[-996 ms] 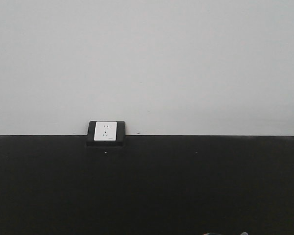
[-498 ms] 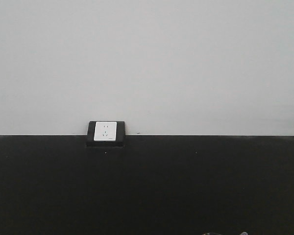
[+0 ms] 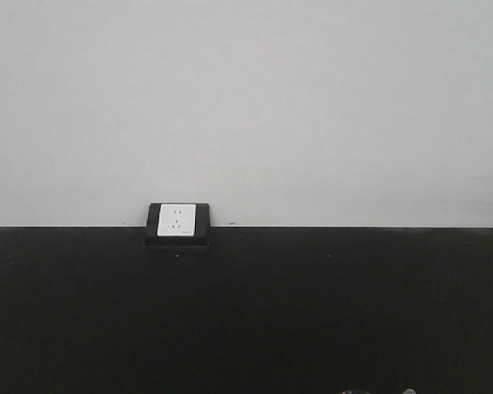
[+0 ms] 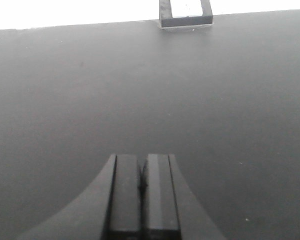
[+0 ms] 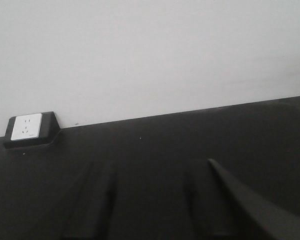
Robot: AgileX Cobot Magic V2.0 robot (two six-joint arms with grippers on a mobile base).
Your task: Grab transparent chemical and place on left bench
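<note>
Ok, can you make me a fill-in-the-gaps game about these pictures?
1. The socket has a ____ face set in a dark housing.
2. The socket stands at the back, where the black bench meets the ____.
3. The left gripper has its jaws ____.
4. The right gripper has its jaws ____.
Missing words: white; wall; shut; open.
</note>
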